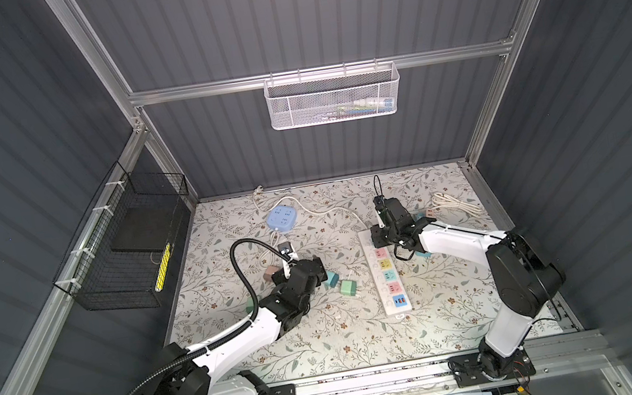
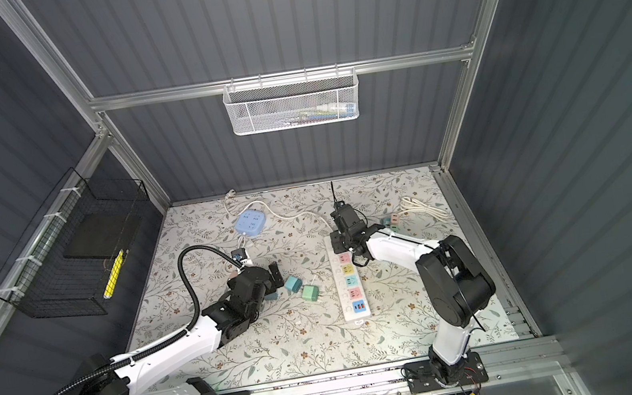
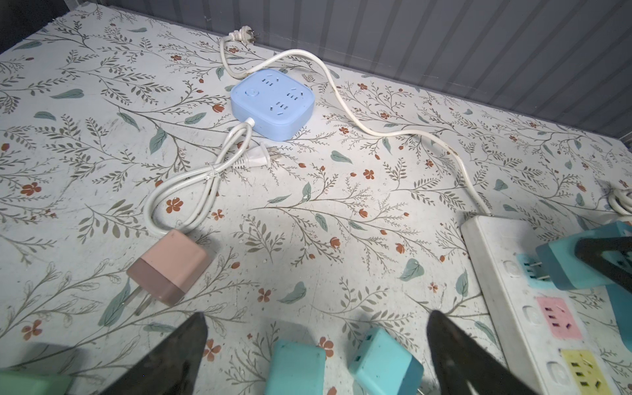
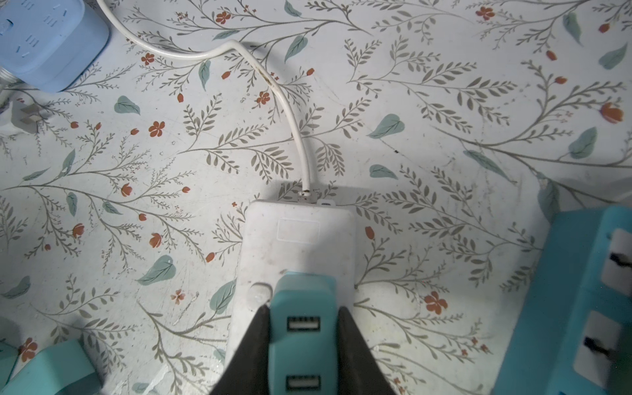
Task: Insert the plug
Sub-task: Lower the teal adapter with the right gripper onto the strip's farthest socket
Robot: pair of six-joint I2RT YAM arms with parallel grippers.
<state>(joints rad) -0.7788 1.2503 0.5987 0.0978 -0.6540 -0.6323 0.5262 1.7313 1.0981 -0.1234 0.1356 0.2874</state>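
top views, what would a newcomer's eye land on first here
The long white power strip with pastel socket squares, lying right of centre on the floral mat. At its cable end the right gripper is shut on a teal cube charger plug, prongs partly showing. The open left gripper hangs near two loose teal plugs left of the strip.

Matt teal plastic plug (image 4: pixel 302 294) at the scuffed white plastic power strip (image 4: pixel 297 239); beside it, smooth floral-printed tabletop (image 4: pixel 444 136)

Nothing legible; mark (image 1: pixel 399 316) on power strip (image 1: pixel 386 290) too small to read
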